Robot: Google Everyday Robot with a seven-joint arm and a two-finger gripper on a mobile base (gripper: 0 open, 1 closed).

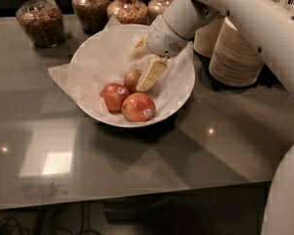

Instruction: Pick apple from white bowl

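The white bowl [95,58], wide and lined with crinkled white paper, stands on the dark table. The apple [132,79], small and dull red with a yellow-green patch, lies at the bowl's middle. Two redder apples with white stickers [114,97] [138,107] lie in front of it. My gripper [144,61] hangs inside the bowl from the right, open. Its lower finger [152,74] touches or nearly touches the apple's right side. Its other finger [138,46] is up and behind the apple. The apple is not between the fingers.
Glass jars of snacks [39,18] [91,6] [128,6] stand behind the bowl. Stacks of tan paper bowls [235,53] [209,35] stand to the right. My white arm [264,28] crosses above them.
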